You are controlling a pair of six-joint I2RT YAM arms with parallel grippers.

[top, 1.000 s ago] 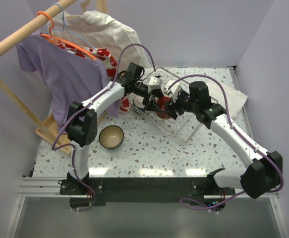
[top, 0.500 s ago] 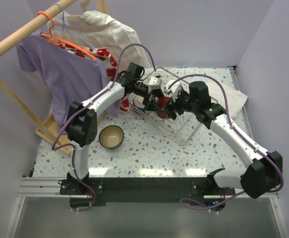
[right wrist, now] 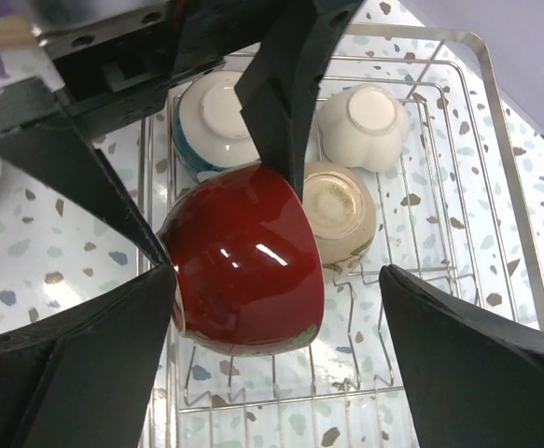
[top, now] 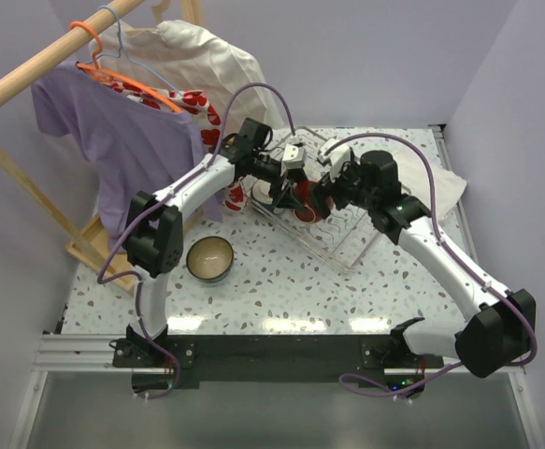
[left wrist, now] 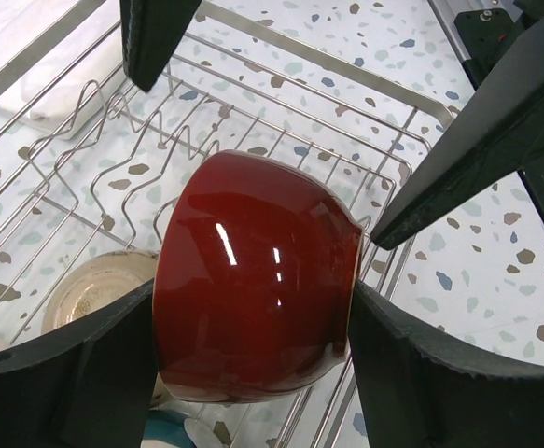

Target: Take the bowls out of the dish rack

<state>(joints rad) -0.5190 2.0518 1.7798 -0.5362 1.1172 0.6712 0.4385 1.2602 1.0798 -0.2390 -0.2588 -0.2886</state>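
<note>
My left gripper (top: pixel 289 192) is shut on the dark red bowl (top: pixel 302 202), with both pads pressed to its sides in the left wrist view (left wrist: pixel 253 280), and holds it over the silver dish rack (top: pixel 349 249). My right gripper (top: pixel 322 190) is open around the same bowl (right wrist: pixel 244 257). Its left finger (right wrist: pixel 85 355) touches the rim and its right finger (right wrist: pixel 477 364) stands apart. In the rack (right wrist: pixel 500 159) lie a teal-banded bowl (right wrist: pixel 217 117), a white bowl (right wrist: pixel 369 121) and a beige bowl (right wrist: pixel 339 210). A dark-sided bowl (top: pixel 210 258) stands on the table, left of the rack.
A wooden clothes rail (top: pixel 38 65) with a purple shirt (top: pixel 132 150) and hangers stands at the far left, close to the left arm. A white cloth (top: pixel 450 192) lies at the rack's right end. Walls close off the back and right.
My right gripper has risen and moved slightly right, opening around the red bowl held by the left gripper. The left arm has barely moved.
</note>
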